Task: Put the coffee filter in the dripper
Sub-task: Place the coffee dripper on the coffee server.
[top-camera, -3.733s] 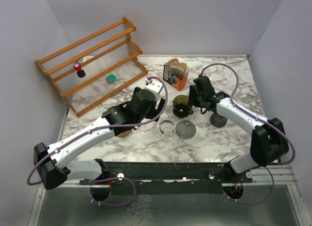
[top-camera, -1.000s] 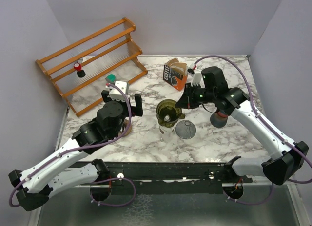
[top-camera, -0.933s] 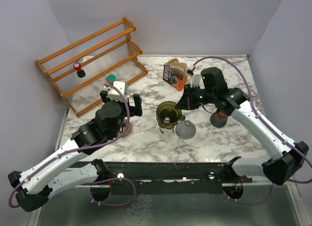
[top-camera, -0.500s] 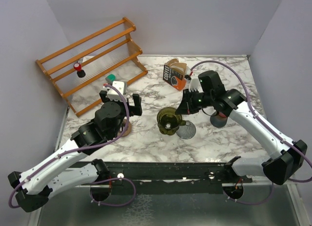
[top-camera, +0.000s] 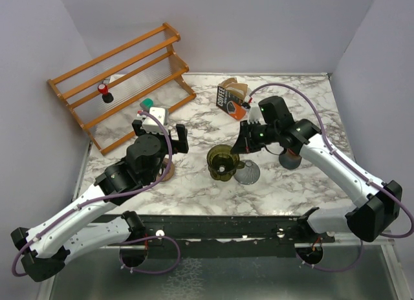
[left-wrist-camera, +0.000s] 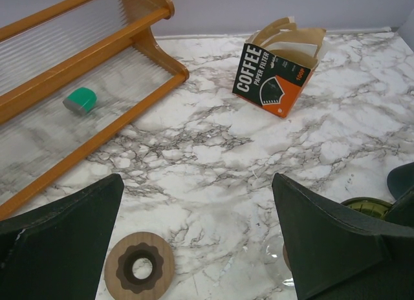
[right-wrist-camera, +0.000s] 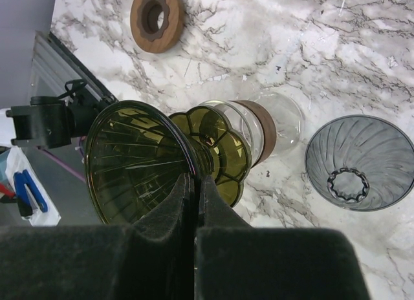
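Dripper [right-wrist-camera: 136, 164] glows olive-green, ribbed; cone [right-wrist-camera: 359, 159] smoky grey, ribbed too; table [left-wrist-camera: 213, 151] white marble, grey-veined; filter box [left-wrist-camera: 275, 67] orange and black; rack [left-wrist-camera: 158, 51] honey-brown.

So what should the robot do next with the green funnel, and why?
Probably set the green dripper down on the glass jug and let go. The right pincer is shut on it just over the jug, and the dripper is empty; the filter box sits at the back, and the left pincer is open.

Right gripper [right-wrist-camera: 195, 183] has raised green dripper [top-camera: 221, 162] over glass carafe [right-wrist-camera: 284, 122], left arm [top-camera: 129, 174] drawn back
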